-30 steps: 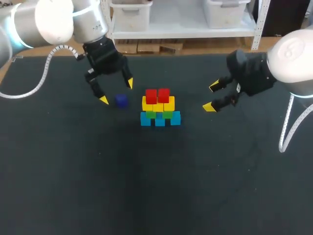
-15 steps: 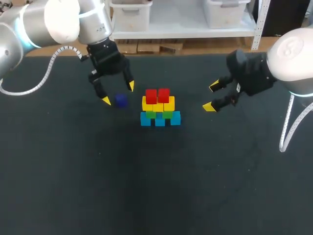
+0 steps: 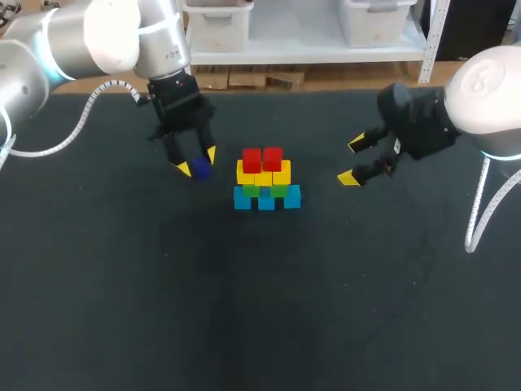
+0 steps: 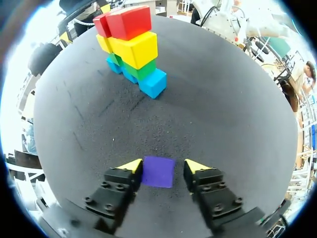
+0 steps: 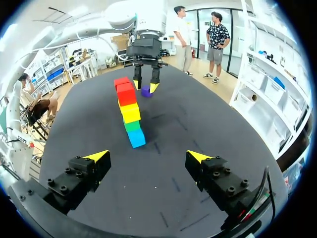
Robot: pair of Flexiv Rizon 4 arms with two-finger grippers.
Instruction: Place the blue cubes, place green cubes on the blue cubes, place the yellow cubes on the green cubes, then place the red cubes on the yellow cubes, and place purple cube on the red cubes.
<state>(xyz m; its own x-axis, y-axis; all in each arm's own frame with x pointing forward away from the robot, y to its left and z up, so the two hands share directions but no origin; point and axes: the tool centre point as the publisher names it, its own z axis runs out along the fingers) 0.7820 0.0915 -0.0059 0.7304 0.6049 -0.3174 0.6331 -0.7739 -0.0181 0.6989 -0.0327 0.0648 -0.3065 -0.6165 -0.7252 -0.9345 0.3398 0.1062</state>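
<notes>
A purple cube (image 3: 201,169) lies on the black table (image 3: 244,309), left of a stepped stack. The stack has blue cubes (image 3: 266,198) at the bottom, then green cubes (image 3: 264,191), yellow cubes (image 3: 263,173) and two red cubes (image 3: 262,158) on top. My left gripper (image 3: 197,161) is down over the purple cube (image 4: 158,171), which sits between its fingers. One finger touches the cube and a small gap shows at the other, so it is open. My right gripper (image 3: 352,160) hangs open and empty to the right of the stack (image 5: 130,111).
The stack stands close to the left gripper, about one cube's width from the purple cube. Bare black table lies in front of the stack and under the right gripper (image 5: 147,157).
My left gripper has come down and slightly right over the purple cube, and its fingers have narrowed around it. The right arm has not moved.
</notes>
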